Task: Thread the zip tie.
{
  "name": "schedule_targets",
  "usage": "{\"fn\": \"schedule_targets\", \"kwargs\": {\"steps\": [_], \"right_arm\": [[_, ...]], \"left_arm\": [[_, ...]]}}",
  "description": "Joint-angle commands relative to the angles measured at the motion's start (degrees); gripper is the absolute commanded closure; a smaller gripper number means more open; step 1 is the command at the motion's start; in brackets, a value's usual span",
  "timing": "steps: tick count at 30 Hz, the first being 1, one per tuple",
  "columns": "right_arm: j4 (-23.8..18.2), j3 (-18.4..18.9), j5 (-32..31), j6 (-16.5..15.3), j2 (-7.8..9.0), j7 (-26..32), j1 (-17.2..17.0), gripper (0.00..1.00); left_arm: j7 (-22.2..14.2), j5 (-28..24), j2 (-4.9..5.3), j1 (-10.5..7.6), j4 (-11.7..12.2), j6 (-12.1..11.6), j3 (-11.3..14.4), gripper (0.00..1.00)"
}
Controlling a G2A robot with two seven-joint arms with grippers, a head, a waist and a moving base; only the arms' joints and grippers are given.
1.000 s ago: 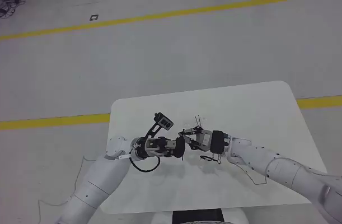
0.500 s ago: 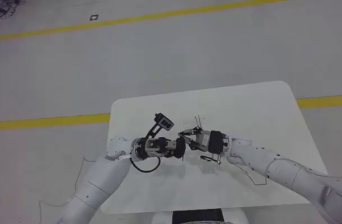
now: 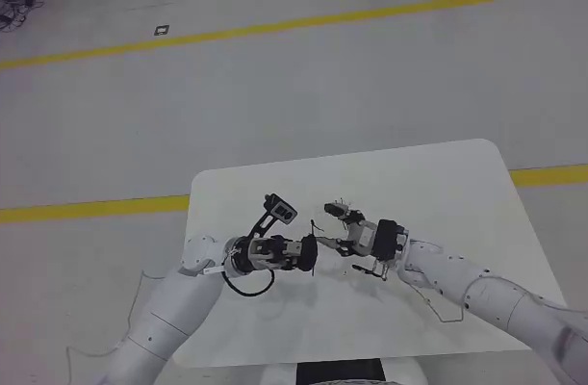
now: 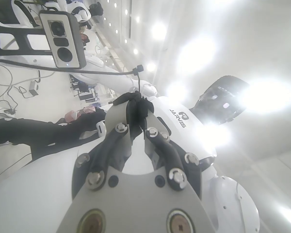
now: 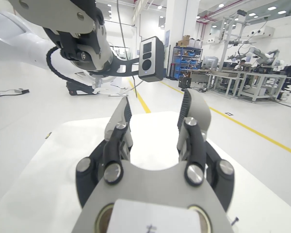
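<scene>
My left gripper hangs over the middle of the white table, shut on a thin black zip tie. In the left wrist view the fingers pinch the tie just below its small head, and the long strap runs off sideways. The right wrist view shows that strap hanging from the left arm's gripper. My right gripper is open with nothing between its fingers. It sits a short way to the right of the left gripper, apart from the tie.
Small black pieces, seemingly spare ties, lie on the table beside my right wrist. One tip of them is well inside the table edge. The left wrist's camera bracket sticks up between the arms.
My right gripper has drawn back from the left gripper, to the right and slightly farther out on the table. The left arm and the tie have kept still.
</scene>
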Motion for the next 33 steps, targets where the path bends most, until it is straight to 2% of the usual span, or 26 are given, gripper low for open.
{"fn": "schedule_targets", "kwargs": {"steps": [1,8,13,25,27,30,33], "right_arm": [[0.07,1.38,1.46,0.00,0.39,-2.49,-1.37,0.00],[-1.61,4.81,4.28,0.00,1.57,-9.80,-4.30,0.00],[-4.07,5.92,2.62,0.00,2.07,-11.34,-4.69,0.00],[-4.07,5.92,2.62,0.00,2.07,-11.34,-4.69,0.00],[-5.39,6.73,3.92,0.00,2.09,-10.96,-5.60,0.00],[-7.08,7.32,6.25,0.00,2.67,-13.32,-7.27,0.00],[-8.34,7.01,8.77,0.00,3.94,-16.38,-8.12,0.00]], "left_arm": [[0.03,0.10,0.02,0.22,-0.07,0.09,-0.25,1.00],[0.03,0.53,0.01,0.57,-0.63,0.56,-0.82,1.00],[-0.21,0.46,-0.17,0.61,-0.78,0.68,-0.67,1.00],[0.05,0.46,-0.20,0.64,-0.87,0.78,-0.59,1.00],[0.55,-1.21,-0.40,1.14,-1.76,0.94,-0.29,1.00],[-0.47,-2.24,-0.49,1.28,-1.55,0.90,-0.45,1.00],[-1.65,-3.54,-0.65,1.44,-1.61,0.90,-0.35,1.00]]}}
